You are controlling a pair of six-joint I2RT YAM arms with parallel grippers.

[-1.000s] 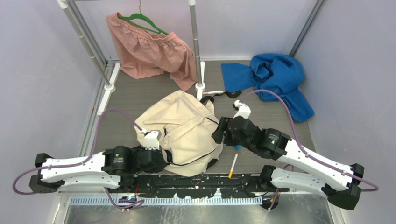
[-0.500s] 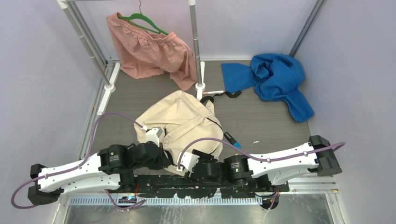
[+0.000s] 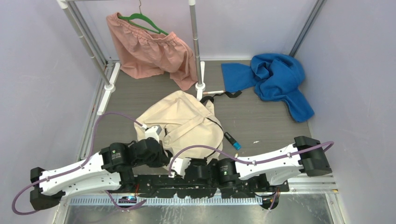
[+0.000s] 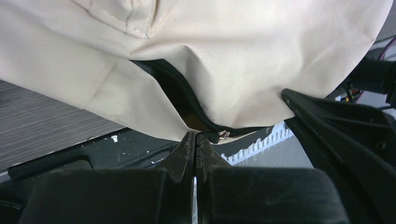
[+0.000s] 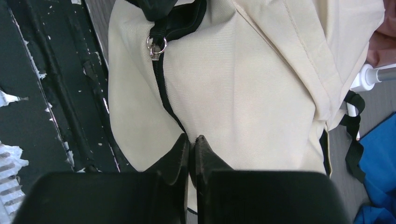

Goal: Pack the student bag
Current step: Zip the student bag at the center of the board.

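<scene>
Left wrist view shows my left gripper (image 4: 195, 136) pinched shut on the zipper end (image 4: 212, 135) of the student bag (image 4: 243, 60), slumped near the table (image 3: 261, 121) front edge, while my right gripper (image 5: 192, 138) nips its zipper seam (image 5: 163, 93), likely to stretch the opening.

Inside of the student bag (image 4: 261, 60), dark past the open zipper (image 4: 183, 92)

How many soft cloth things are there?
3: the cream student bag in the middle, the blue cloth back right, the pink garment hanging back left. More could be hidden.
</scene>
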